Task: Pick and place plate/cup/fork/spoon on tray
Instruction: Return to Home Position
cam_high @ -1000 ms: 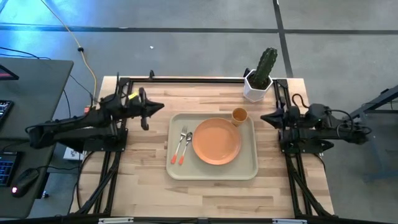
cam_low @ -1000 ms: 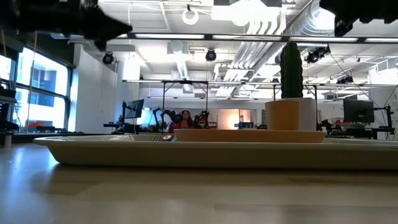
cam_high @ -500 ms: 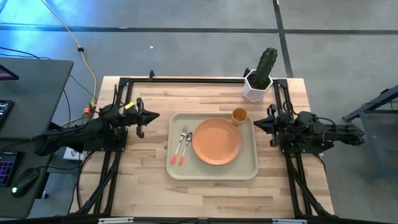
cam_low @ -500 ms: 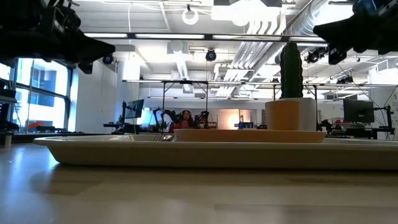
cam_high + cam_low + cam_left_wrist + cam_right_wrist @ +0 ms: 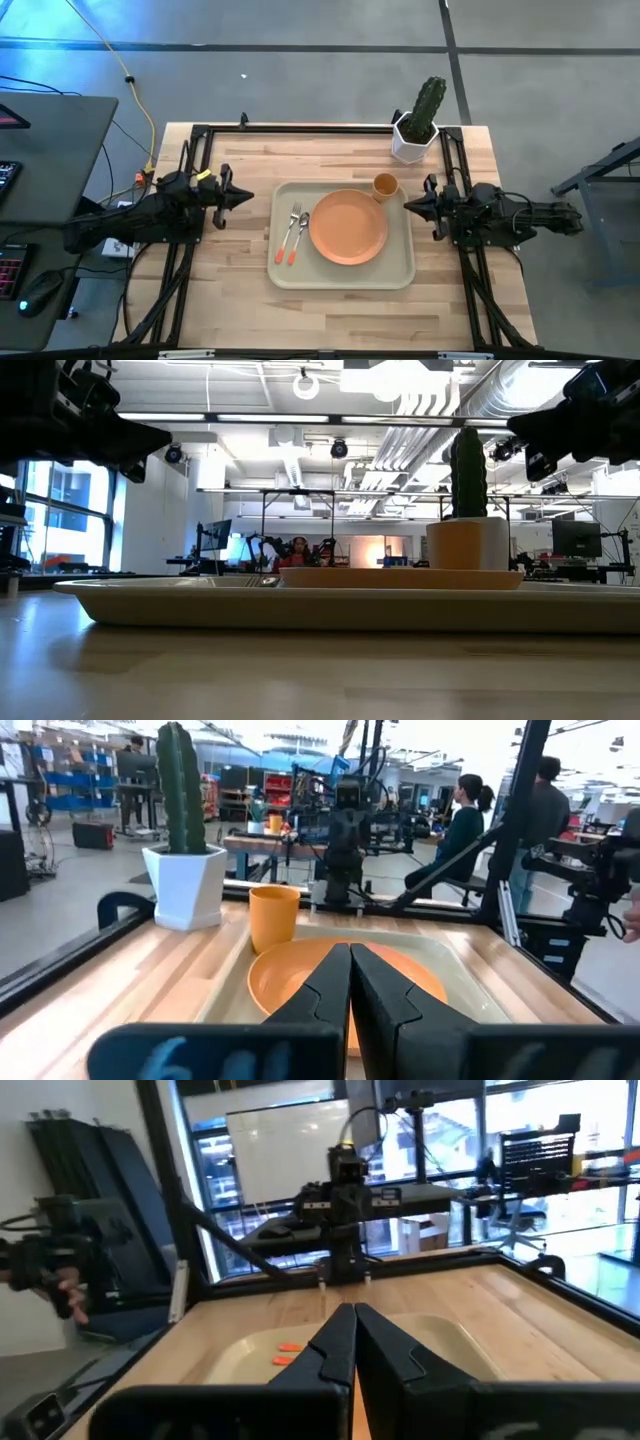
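Note:
The beige tray lies in the middle of the table. On it rest the orange plate, the small orange cup at the tray's far right corner, and the fork and spoon side by side left of the plate. My left gripper is shut and empty, left of the tray, above the table. My right gripper is shut and empty at the tray's right edge, also raised. The plate and cup show in the left wrist view.
A white pot with a green cactus stands at the table's far right corner. Black arm frames run along the left, right and far edges. People show in the room beyond the table.
Both arms have come down toward their resting places. My left gripper has moved toward the table's near edge and a little left, away from the tray. My right gripper has moved slightly toward the tray and the near edge. The tableware has stayed still.

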